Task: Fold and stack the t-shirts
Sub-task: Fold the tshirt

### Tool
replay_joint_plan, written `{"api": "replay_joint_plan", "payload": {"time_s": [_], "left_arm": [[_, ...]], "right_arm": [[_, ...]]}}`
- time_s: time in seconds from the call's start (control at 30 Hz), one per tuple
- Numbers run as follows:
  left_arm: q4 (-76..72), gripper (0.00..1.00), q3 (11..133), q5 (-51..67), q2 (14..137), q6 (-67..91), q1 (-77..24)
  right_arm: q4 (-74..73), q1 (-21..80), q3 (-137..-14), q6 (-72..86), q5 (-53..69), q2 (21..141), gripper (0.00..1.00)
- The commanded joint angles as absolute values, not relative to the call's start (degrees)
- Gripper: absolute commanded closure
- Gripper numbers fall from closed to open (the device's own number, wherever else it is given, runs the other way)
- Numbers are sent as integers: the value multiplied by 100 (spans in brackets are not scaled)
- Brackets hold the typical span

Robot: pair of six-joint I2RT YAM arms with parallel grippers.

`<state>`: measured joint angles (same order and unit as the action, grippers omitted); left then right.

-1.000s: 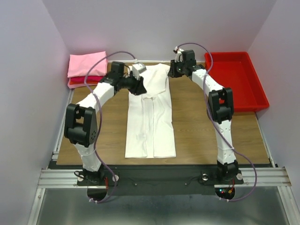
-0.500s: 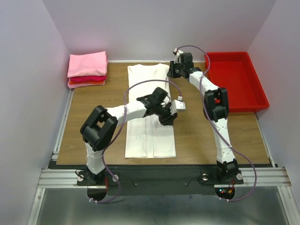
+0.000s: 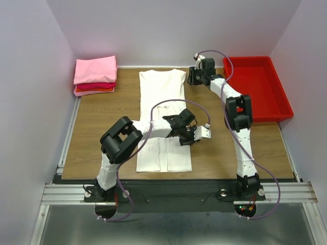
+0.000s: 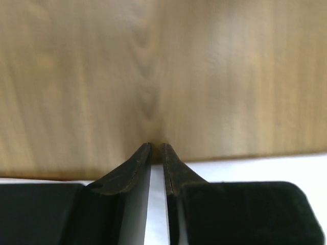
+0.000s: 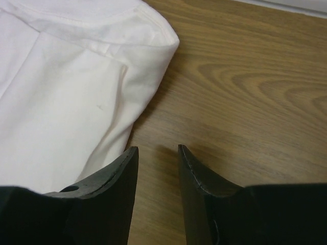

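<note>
White tee: lies flat as a long strip down the middle of the table, with the sides turned in and the collar end far. It is judged not yet folded crosswise.
Stack: a pink tee on a red one, both folded, in the far-left corner and well apart from the strip.
Left gripper: reaches across the strip to its right edge, over the near half. The fingers are almost together with a thin slit between them. Nothing shows at the tips, and whether cloth is caught lower down cannot be told.
Right gripper: sits low at the tee's far-right corner, part open and empty. One finger is at the cloth edge and the other is over bare wood.
Risk, uneven grasp: the right jaws are just beside the hem, with only bare wood between them. If they close here they may miss the cloth, so the side fold would fall open on lifting.
Risk, drag: the left arm lies over the strip, so a low sweep may rumple it or skew it off line.
Risk, mismatch: if one corner rises alone, the cross fold lands crooked and the stack sits poorly.
</note>
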<state>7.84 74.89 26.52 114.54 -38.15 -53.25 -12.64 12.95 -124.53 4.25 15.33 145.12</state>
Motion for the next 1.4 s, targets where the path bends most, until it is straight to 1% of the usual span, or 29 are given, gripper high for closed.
{"api": "replay_joint_plan", "payload": {"time_s": [0.0,0.1,0.2,0.27,0.43,0.47,0.53,0.7,0.8,0.9,0.97,1.13,1.3,1.37], "left_arm": [[1530,73,6961,3102,10909,-3807,-5406],[1320,70,6978,3085,10328,-3526,-5291],[1345,68,7312,3076,10099,-3288,-5019],[1380,68,7549,2989,10221,-3287,-4799],[1529,69,8014,2716,10923,-3542,-4474],[1625,69,8085,2681,11047,-3620,-4456],[1758,69,8165,2567,11327,-3814,-4447],[1784,69,8060,2610,11522,-4095,-4544],[2012,69,7885,2689,11575,-4271,-4649],[2346,72,7288,3076,11321,-5008,-4860],[2443,75,6804,3190,11101,-5308,-5062],[2795,76,6373,3427,10916,-5554,-5124],[2997,77,6293,3533,10819,-5669,-5089],[3050,77,6319,3586,10811,-5713,-5089]], "right_arm": [[-958,1222,-12235,264,1599,13887,57],[-958,1222,-12085,246,1722,13756,56],[-958,1222,-12094,255,1758,13763,48],[-958,1222,-12164,255,1723,13790,45],[-958,1222,-12261,299,1556,13860,45],[-958,1222,-12269,299,1512,13860,42],[-958,1204,-12313,273,1433,13887,40],[-958,1178,-12489,299,1468,14018,41],[-949,1169,-12612,316,1538,14115,43],[-958,1143,-12586,246,1757,14098,49],[-958,1134,-12498,176,1924,14028,50],[-993,1116,-11735,-377,2302,13633,46],[-1037,967,-10628,-983,2574,12614,43],[-1046,775,-10137,-1107,2976,12262,38]]}}
